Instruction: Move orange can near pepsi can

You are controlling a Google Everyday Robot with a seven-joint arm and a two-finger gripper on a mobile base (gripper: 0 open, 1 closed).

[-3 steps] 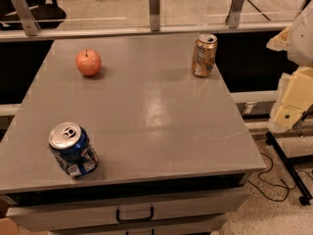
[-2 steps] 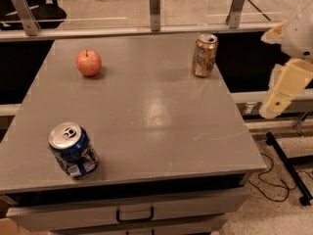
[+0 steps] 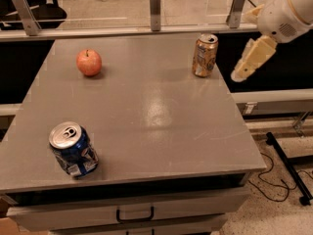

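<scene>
On table [image 3: 156, 106]: 1 orange can [image 3: 205, 56], 1 pepsi can [image 3: 73, 149], 1 apple [image 3: 89, 62]; gripper [image 3: 250, 60] off rt edge, grip unclear.

Bench [image 3: 146, 106]: plain matte grey top with a pale glare patch near centre.
Drawer front [image 3: 132, 212] below: grey, with a dark handle.
Orange can [image 3: 204, 56]: orange-gold metallic, silver top.
Pepsi can [image 3: 73, 149]: blue with white and red markings, silver top.
Apple [image 3: 89, 62]: red-orange with a paler blush.
Gripper [image 3: 246, 66]: cream-yellow, off the bench's right edge beside the orange can.
Arm shell [image 3: 288, 11]: white.
</scene>
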